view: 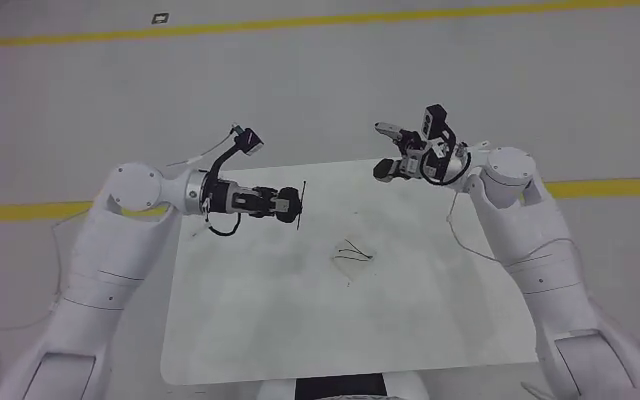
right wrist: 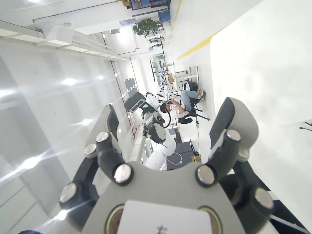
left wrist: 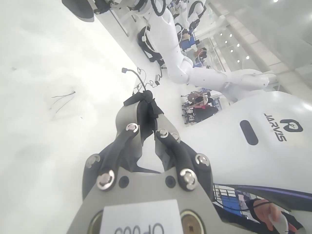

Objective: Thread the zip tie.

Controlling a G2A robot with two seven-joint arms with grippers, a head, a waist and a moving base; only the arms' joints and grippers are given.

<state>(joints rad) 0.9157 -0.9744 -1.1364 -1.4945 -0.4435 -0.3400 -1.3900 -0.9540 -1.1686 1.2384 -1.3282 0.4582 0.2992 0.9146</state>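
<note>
I see my left gripper (view: 295, 204) pinched shut on the zip tie (view: 302, 192) over the far left part of the table (view: 400, 320). In the left wrist view the tie (left wrist: 137, 79) sticks out past the closed fingertips as a thin curved strand with its head free. My right gripper (view: 383, 171) hangs at the table's far edge, well apart, its jaws spread wide with nothing between them. A few loose ties (view: 350, 252) lie mid-table.

Open tabletop (view: 260, 330) surrounds the loose zip ties (view: 352, 252); the left hand (view: 297, 204) and right hand (view: 388, 150) hang well apart from them.
</note>
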